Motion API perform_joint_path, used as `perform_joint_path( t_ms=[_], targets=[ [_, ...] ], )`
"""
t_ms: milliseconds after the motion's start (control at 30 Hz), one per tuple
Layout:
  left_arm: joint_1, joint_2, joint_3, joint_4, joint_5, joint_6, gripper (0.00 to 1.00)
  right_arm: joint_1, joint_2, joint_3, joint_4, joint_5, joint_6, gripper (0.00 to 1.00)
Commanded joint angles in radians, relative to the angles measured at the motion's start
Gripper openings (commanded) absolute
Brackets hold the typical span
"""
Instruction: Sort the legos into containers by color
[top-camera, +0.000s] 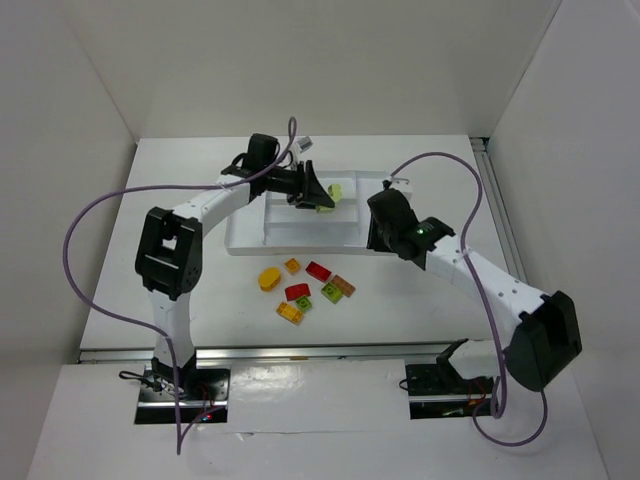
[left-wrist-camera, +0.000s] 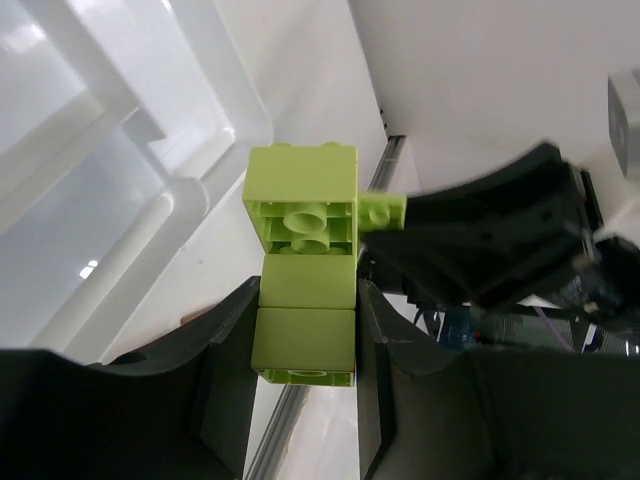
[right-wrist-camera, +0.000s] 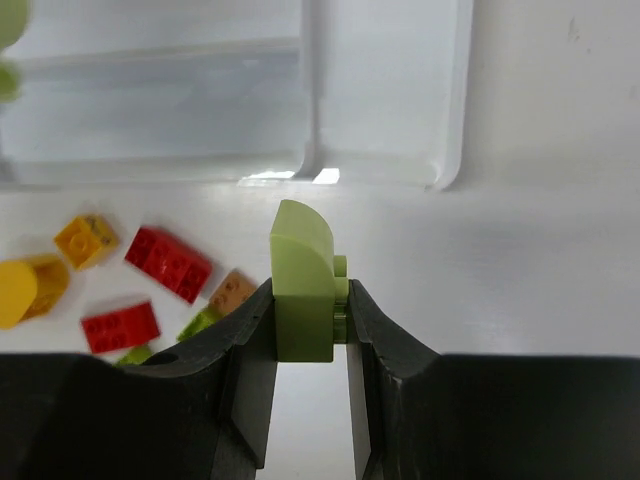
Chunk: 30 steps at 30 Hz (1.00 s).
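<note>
Light is bright, even and diffuse, falling from above into the white-walled enclosure. The table (top-camera: 420, 300) is close to overexposed, and shadows under the arms are faint and soft-edged. The glossy front strip (top-camera: 310, 372) at the near edge mirrors patches of glare. In the left wrist view the tray (left-wrist-camera: 130, 110) is washed out, streaked with highlights and slightly soft. There the pale green stacked bricks (left-wrist-camera: 305, 290) are crisp and the left gripper's fingers (left-wrist-camera: 225, 400) are near-black with little detail. In the right wrist view small glints sit on the tray rim (right-wrist-camera: 300, 177). The pale green curved brick (right-wrist-camera: 300, 290) is sharp, while the loose bricks (right-wrist-camera: 165, 262) at lower left blur mildly.
</note>
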Motion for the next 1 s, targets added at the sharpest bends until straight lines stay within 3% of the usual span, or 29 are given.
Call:
perform_joint_path(
  t_ms=[0, 233, 333, 367, 500, 700, 900, 967],
  targets=[
    [0.054, -0.092, -0.049, -0.023, -0.021, 0.035, 0.0, -0.063, 0.133, 0.082, 0.115, 0.011, -0.042, 0.09],
    [0.108, -0.207, -0.149, -0.109, -0.214, 0.056, 0.0, -0.168, 0.454, 0.338, 0.176, -0.02, -0.091, 0.1],
    [0.118, -0.221, -0.149, -0.136, -0.225, 0.067, 0.0, -0.197, 0.56, 0.432, 0.176, -0.02, -0.091, 0.23],
    [0.118, -0.221, -0.149, -0.136, -0.225, 0.079, 0.0, -0.209, 0.588, 0.456, 0.176, 0.003, -0.091, 0.41],
    [0.118, -0.23, -0.114, -0.185, -0.225, 0.11, 0.0, -0.209, 0.68, 0.578, 0.107, 0.034, -0.1, 0.88],
    [0.108, -0.193, -0.071, -0.208, -0.167, 0.191, 0.0, -0.209, 0.539, 0.541, 0.141, -0.056, -0.091, 0.9],
    [0.055, -0.149, -0.035, -0.208, -0.134, 0.22, 0.0, -0.218, 0.413, 0.424, 0.271, -0.424, -0.042, 0.98],
    [0.045, -0.121, -0.023, -0.208, -0.124, 0.221, 0.0, -0.218, 0.39, 0.405, 0.293, -0.478, -0.03, 0.99]
  ],
)
